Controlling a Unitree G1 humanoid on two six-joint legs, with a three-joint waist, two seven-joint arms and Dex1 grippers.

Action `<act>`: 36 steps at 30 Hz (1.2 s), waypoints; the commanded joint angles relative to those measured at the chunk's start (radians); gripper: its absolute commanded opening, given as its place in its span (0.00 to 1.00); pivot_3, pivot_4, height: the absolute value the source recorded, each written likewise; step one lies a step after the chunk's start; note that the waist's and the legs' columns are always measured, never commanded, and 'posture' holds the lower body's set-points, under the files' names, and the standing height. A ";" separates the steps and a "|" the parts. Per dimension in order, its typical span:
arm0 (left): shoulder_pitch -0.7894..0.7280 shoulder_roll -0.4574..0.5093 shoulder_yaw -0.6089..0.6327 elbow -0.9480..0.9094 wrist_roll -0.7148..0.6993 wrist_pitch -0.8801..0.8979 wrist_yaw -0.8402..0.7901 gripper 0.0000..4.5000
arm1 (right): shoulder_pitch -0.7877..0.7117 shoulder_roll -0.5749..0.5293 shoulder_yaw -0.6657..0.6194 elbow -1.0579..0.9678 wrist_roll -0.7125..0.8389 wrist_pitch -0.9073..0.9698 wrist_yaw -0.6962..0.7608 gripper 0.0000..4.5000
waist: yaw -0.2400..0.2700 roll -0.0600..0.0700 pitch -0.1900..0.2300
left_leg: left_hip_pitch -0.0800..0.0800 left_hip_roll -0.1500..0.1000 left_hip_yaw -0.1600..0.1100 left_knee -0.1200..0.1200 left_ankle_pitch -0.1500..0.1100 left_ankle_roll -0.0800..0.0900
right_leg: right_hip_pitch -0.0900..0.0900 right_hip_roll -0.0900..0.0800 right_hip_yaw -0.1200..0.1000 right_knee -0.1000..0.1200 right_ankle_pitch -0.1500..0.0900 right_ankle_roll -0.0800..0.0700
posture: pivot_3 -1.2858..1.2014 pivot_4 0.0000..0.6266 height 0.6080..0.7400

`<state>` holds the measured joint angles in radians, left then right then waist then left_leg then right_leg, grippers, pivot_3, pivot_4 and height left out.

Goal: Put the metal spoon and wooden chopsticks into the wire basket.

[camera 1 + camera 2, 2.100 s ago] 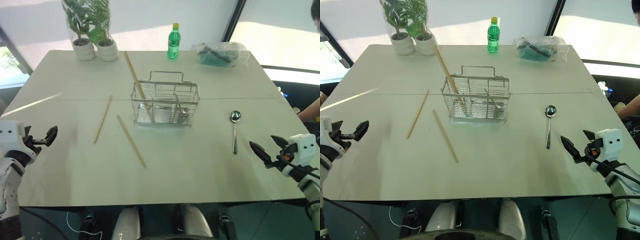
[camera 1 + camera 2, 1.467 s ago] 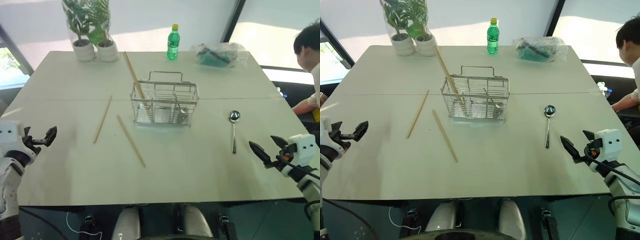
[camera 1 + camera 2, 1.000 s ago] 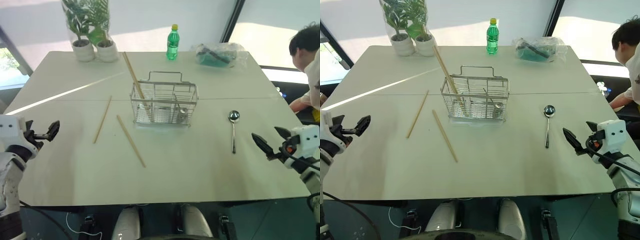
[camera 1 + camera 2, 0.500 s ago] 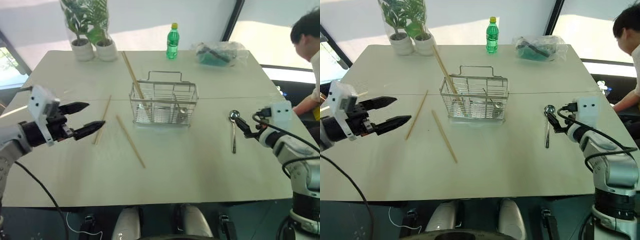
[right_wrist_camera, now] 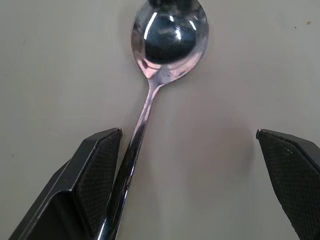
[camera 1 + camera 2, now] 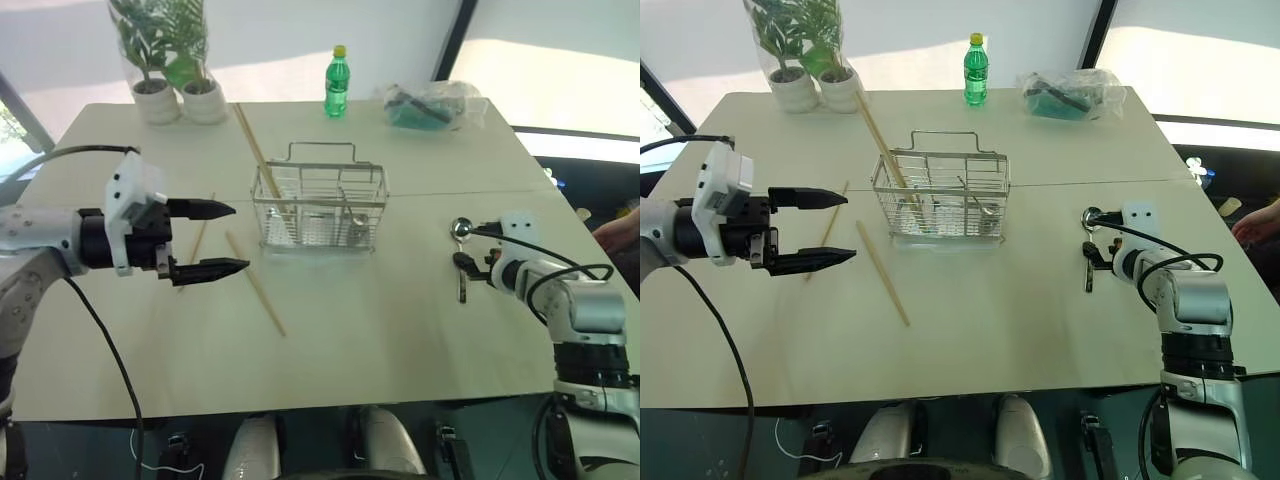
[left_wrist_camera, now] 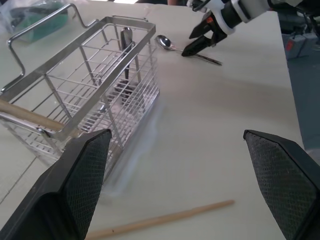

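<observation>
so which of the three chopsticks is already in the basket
The chopstick leaning up out of the wire basket's left end, toward the potted plants. The other two lie flat on the table.

Head stereo pair high over table (image 6: 400,330), left wrist camera low toward wire basket (image 7: 95,85), right wrist close above metal spoon (image 5: 167,45)

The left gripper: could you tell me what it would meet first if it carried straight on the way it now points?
Probably the wire basket. The left gripper, open, points across the table at the basket's end where a wooden chopstick leans. Its height is hard to judge, so it might pass just in front.
</observation>
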<state>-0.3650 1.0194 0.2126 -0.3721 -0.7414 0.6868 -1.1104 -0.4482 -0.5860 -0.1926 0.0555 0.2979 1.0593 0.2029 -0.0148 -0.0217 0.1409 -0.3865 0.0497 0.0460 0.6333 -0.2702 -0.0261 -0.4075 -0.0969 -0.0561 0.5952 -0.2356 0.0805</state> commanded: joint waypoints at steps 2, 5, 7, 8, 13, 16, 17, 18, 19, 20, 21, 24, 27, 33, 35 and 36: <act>-0.025 0.013 0.019 -0.009 0.001 -0.016 -0.007 1.00 | -0.064 0.019 -0.036 0.018 -0.004 0.030 -0.022 0.99 | 0.001 0.000 0.000 | 0.000 0.000 0.000 0.000 0.000 0.000 | 0.000 0.000 0.000 0.000 0.000 0.000 | 0.52 0.24 0.83; -0.041 0.011 0.018 0.002 -0.002 -0.010 -0.005 1.00 | -0.109 0.047 -0.047 0.048 -0.005 0.065 -0.046 0.99 | 0.002 0.000 0.000 | 0.000 0.000 0.000 0.000 0.000 0.000 | 0.000 0.000 0.000 0.000 0.000 0.000 | 0.52 0.24 0.83; -0.046 0.009 0.014 0.008 0.002 -0.013 -0.006 1.00 | -0.154 0.076 -0.063 0.087 -0.008 0.109 -0.080 0.99 | 0.002 0.000 0.000 | 0.000 0.000 0.000 0.000 0.000 0.000 | 0.000 0.000 0.000 0.000 0.000 0.000 | 0.52 0.24 0.83; -0.048 0.008 0.011 0.009 0.004 -0.014 -0.006 1.00 | -0.175 0.090 -0.074 0.107 -0.010 0.131 -0.097 0.99 | 0.001 0.000 0.000 | 0.000 0.000 0.000 0.000 0.000 0.000 | 0.000 0.000 0.000 0.000 0.000 0.000 | 0.52 0.24 0.83; -0.058 0.005 0.005 0.010 0.007 -0.014 -0.007 1.00 | -0.244 0.135 -0.132 0.167 -0.026 0.234 -0.172 0.88 | 0.002 0.000 0.000 | 0.000 0.000 0.000 0.000 0.000 0.000 | 0.000 0.000 0.000 0.000 0.000 0.000 | 0.52 0.24 0.83; -0.063 0.003 0.005 0.014 0.007 -0.014 -0.007 1.00 | -0.255 0.145 -0.153 0.196 -0.046 0.264 -0.203 0.60 | 0.003 -0.001 -0.001 | 0.000 0.000 0.000 0.000 0.000 0.000 | 0.000 0.000 0.000 0.000 0.000 0.000 | 0.52 0.24 0.83; -0.063 0.003 0.007 0.012 0.005 -0.013 -0.006 1.00 | -0.253 0.143 -0.153 0.198 -0.052 0.264 -0.206 0.48 | 0.003 -0.001 -0.001 | 0.000 0.000 0.000 0.000 0.000 0.000 | 0.000 0.000 0.000 0.000 0.000 0.000 | 0.52 0.24 0.83; -0.063 0.002 0.009 0.011 0.002 -0.011 -0.004 1.00 | -0.252 0.144 -0.158 0.199 -0.057 0.269 -0.212 0.35 | 0.002 -0.001 -0.001 | 0.000 0.000 0.000 0.000 0.000 0.000 | 0.000 0.000 0.000 0.000 0.000 0.000 | 0.52 0.24 0.83; -0.063 0.001 0.011 0.011 0.000 -0.008 -0.001 1.00 | -0.251 0.145 -0.160 0.200 -0.060 0.271 -0.212 0.21 | 0.002 -0.001 -0.001 | 0.000 0.000 0.000 0.000 0.000 0.000 | 0.000 0.000 0.000 0.000 0.000 0.000 | 0.52 0.24 0.83; -0.064 0.000 0.012 0.012 -0.002 -0.007 0.000 1.00 | -0.249 0.147 -0.161 0.197 -0.060 0.275 -0.210 0.13 | 0.002 -0.002 -0.001 | 0.000 0.000 0.000 0.000 0.000 0.000 | 0.000 0.000 0.000 0.000 0.000 0.000 | 0.52 0.24 0.83; -0.065 0.000 0.013 0.012 -0.003 -0.006 0.001 1.00 | -0.246 0.149 -0.157 0.192 -0.060 0.279 -0.206 0.01 | 0.002 -0.002 -0.001 | 0.000 0.000 0.000 0.000 0.000 0.000 | 0.001 0.000 0.000 0.000 0.000 0.000 | 0.52 0.24 0.83; -0.073 0.000 0.011 0.018 -0.002 -0.005 0.003 1.00 | -0.229 0.153 -0.126 0.156 -0.053 0.288 -0.178 0.00 | 0.002 -0.003 -0.002 | 0.000 0.000 0.000 0.000 0.000 0.000 | 0.001 0.000 0.000 0.000 0.000 0.000 | 0.52 0.24 0.83; -0.083 0.000 0.010 0.025 0.000 -0.005 0.003 1.00 | -0.214 0.151 -0.104 0.130 -0.057 0.283 -0.162 0.00 | 0.002 -0.003 -0.002 | 0.000 0.000 -0.001 0.000 0.000 0.000 | 0.001 0.000 0.000 0.001 0.000 0.000 | 0.52 0.24 0.83; -0.103 -0.002 0.012 0.042 -0.003 0.000 0.004 1.00 | -0.171 0.106 -0.048 0.073 -0.086 0.171 -0.119 0.00 | 0.001 -0.003 -0.002 | 0.001 0.000 -0.001 -0.001 0.000 0.000 | 0.001 0.000 0.000 0.000 0.000 0.001 | 0.52 0.24 0.83; -0.111 -0.007 0.009 0.051 0.008 -0.011 0.008 1.00 | -0.161 0.087 -0.049 0.049 -0.105 0.096 -0.114 0.00 | 0.001 -0.002 -0.001 | 0.001 0.000 -0.001 0.000 0.000 0.000 | 0.001 0.000 0.000 0.000 0.000 0.001 | 0.52 0.24 0.83; -0.116 -0.009 0.008 0.055 0.010 -0.012 0.011 1.00 | -0.154 0.076 -0.045 0.036 -0.113 0.055 -0.108 0.00 | 0.001 -0.002 -0.001 | 0.001 0.000 0.000 0.000 0.000 0.000 | 0.001 0.000 0.000 0.000 0.000 0.001 | 0.52 0.24 0.83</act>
<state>-0.4559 1.0084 0.2095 -0.3164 -0.7354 0.6893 -1.1071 -0.6018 -0.4775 -0.2341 0.1453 0.2107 1.1896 0.0892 -0.0138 -0.0238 0.1396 -0.3860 0.0496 0.0456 0.6335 -0.2702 -0.0261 -0.4063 -0.0967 -0.0559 0.5956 -0.2356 0.0812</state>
